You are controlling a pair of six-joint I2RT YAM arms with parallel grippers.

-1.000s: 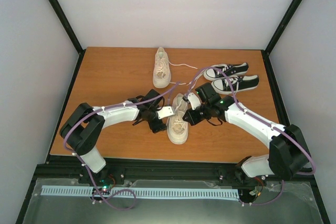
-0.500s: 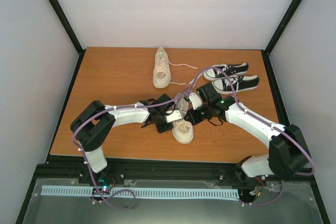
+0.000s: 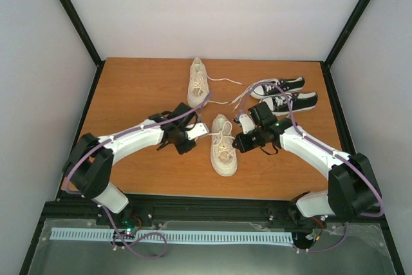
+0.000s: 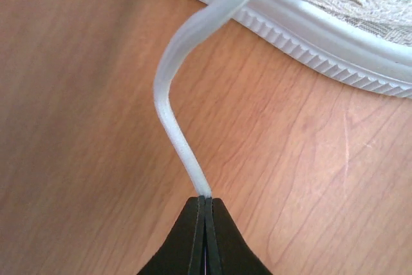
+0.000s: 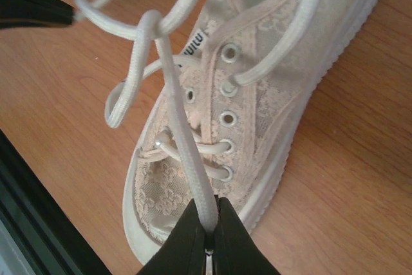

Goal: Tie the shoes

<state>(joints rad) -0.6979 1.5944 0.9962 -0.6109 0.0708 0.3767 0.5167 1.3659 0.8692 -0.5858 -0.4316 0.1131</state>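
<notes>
The near cream shoe [image 3: 224,154] lies mid-table, toe toward me, its laces loose. Just left of it, my left gripper [image 3: 205,130] is shut on one white lace [image 4: 172,104], which runs up over the shoe's ribbed sole [image 4: 322,49]. On the shoe's right side, my right gripper [image 3: 235,138] is shut on the other lace [image 5: 183,140] above the toe of the shoe [image 5: 257,94]. The two laces cross once [image 5: 151,25] over the tongue. The second cream shoe [image 3: 198,83] lies at the back with its laces spread on the wood.
Two small black sneakers [image 3: 283,94] sit at the back right, close behind my right arm. The wooden table [image 3: 129,94] is ringed by a black frame and white walls. A purple cable loops over each arm.
My left gripper reached in to the near shoe, shut on a lace and drew back to the left with it. The shoe shifted slightly. The right gripper kept its hold.
</notes>
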